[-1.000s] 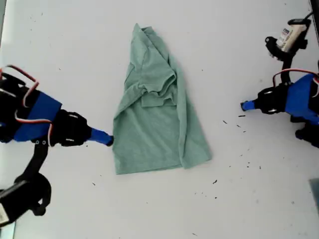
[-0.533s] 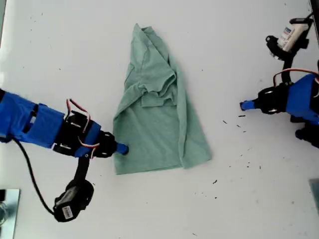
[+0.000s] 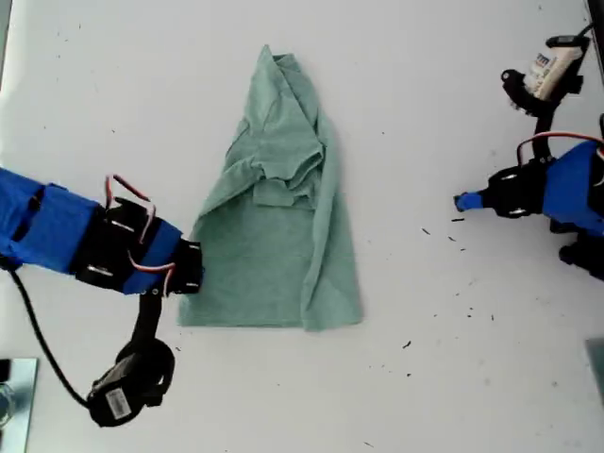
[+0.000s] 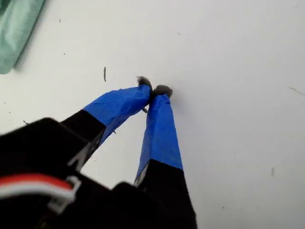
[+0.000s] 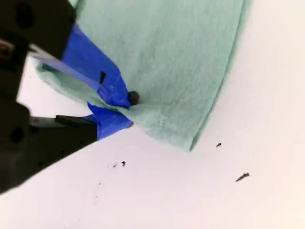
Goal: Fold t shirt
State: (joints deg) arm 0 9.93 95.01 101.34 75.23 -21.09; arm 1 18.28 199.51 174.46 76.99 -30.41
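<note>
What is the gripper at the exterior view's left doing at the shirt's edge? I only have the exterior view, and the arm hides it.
Observer: The second wrist view shows my second gripper shut on the t shirt, pinching its edge close to a corner.
Operator: And the gripper at the exterior view's right, open or shut?
Observer: That is my first gripper. It is shut with its tips touching, and it holds nothing.
Operator: Is anything stuck on it?
Observer: Yes, small tufts of grey fuzz cling to both fingertips, with only the bare table beyond them.
</note>
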